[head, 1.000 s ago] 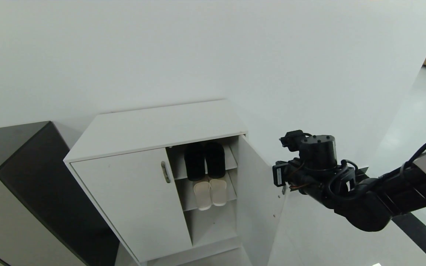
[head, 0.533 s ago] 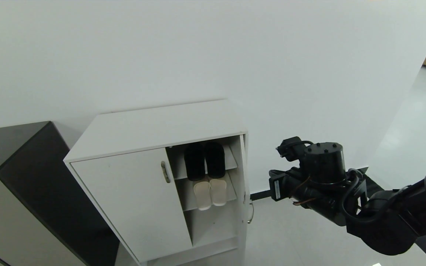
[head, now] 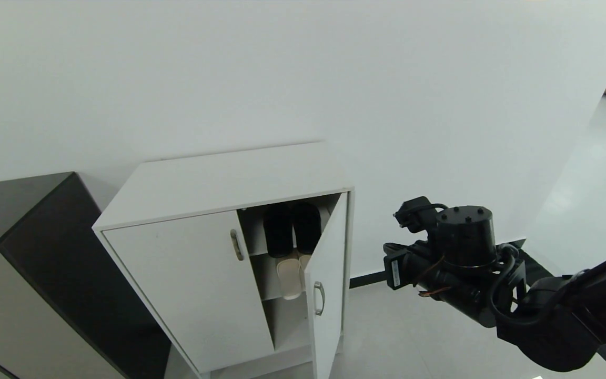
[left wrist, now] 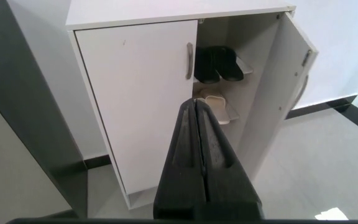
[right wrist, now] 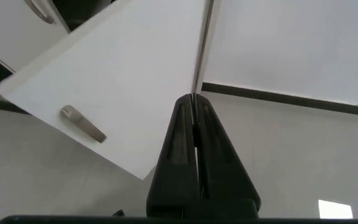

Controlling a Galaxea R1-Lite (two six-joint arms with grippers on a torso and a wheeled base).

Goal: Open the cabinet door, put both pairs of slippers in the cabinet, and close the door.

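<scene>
Right tool (right wrist: 195, 104): fingers pressed together with nothing between them. It sits off to the right of the cabinet door (head: 326, 252), clear of the panel in the head view. Over the last second its arm has dropped a little and drawn back.
Left tool (left wrist: 196, 107): fingers together, empty, held in front of the cabinet (head: 229, 181) and touching nothing.
Cabinet door: a second ago it stood wide open. Half a second ago it was edge-on to the head camera. Now it has swung roughly halfway shut, with its handle (head: 320, 298) facing outward.
Black slippers (head: 292, 229): side by side on the upper shelf, the right one now partly hidden behind the closing panel.
White slippers (head: 288, 276): on the shelf below, with the right one mostly covered.
Left-hand door (head: 192, 284): shut, as before.
Meaning for the task: both pairs are stowed and the closing step looks to be under way. The panel likely needs one more push on its outer face to seat flush. A swinging door could bounce back open.
</scene>
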